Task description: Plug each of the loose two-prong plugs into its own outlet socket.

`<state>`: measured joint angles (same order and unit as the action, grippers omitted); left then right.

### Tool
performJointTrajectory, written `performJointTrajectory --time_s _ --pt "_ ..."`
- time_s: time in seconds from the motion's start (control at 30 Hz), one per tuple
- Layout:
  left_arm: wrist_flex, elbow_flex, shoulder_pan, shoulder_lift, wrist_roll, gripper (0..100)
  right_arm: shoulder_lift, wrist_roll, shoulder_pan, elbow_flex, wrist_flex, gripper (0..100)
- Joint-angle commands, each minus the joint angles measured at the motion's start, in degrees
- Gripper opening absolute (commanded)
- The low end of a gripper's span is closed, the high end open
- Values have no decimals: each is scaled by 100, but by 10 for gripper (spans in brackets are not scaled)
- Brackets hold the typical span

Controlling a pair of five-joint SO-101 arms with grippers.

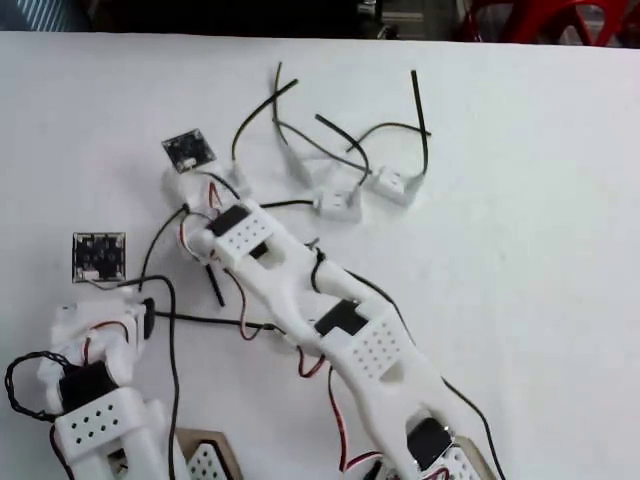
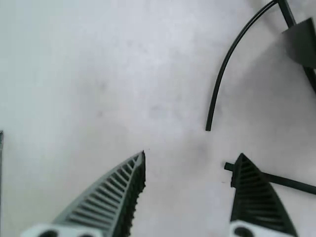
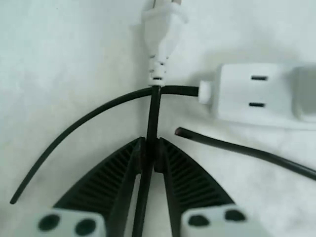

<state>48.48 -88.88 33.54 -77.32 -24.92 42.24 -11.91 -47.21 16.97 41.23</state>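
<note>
The white desk (image 1: 540,300) is carrying everything. The right arm (image 1: 370,350) is lying stretched across it, with its far end near the outlet socket (image 3: 256,91). The left arm (image 1: 100,420) is sitting folded well apart from that socket, on the far side of the right arm from it.

The outlet socket is lying with its two slots showing. A second socket (image 1: 395,183) is lying just beside it, at the end away from its cord. The white plug (image 3: 162,29) is lying near the outlet socket, off the corner where the socket's cord (image 3: 123,98) is coming out, and it is not touching the socket.

The plug's cord (image 3: 153,113) is running from the plug's tail, crossing the socket's cord and passing into the right gripper (image 3: 151,143), whose jaws are clenching it tight. The left gripper (image 2: 192,155) is hanging over bare desk, its jaws spread wide and grasping nothing. A loose cord end (image 2: 208,126) is lying just ahead of them, and I cannot tell where it is lying relative to the outlet socket.
</note>
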Motion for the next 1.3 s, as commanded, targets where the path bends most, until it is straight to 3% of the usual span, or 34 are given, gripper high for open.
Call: performJointTrajectory --time_s 0.0,0.47,0.87,1.07,1.27 --pt "-149 369 13 -101 44 282 -646 53 92 -53 470 18" --pt "-149 369 13 -101 44 282 -4154 79 716 -2303 910 17" --pt "-149 360 13 -101 26 282 -7670 1064 1525 -4923 963 17" --pt "-149 352 13 -101 18 282 -9455 1503 1956 -5785 1666 17" --pt "-149 352 13 -101 18 282 -9903 1635 2062 -6224 1903 21"
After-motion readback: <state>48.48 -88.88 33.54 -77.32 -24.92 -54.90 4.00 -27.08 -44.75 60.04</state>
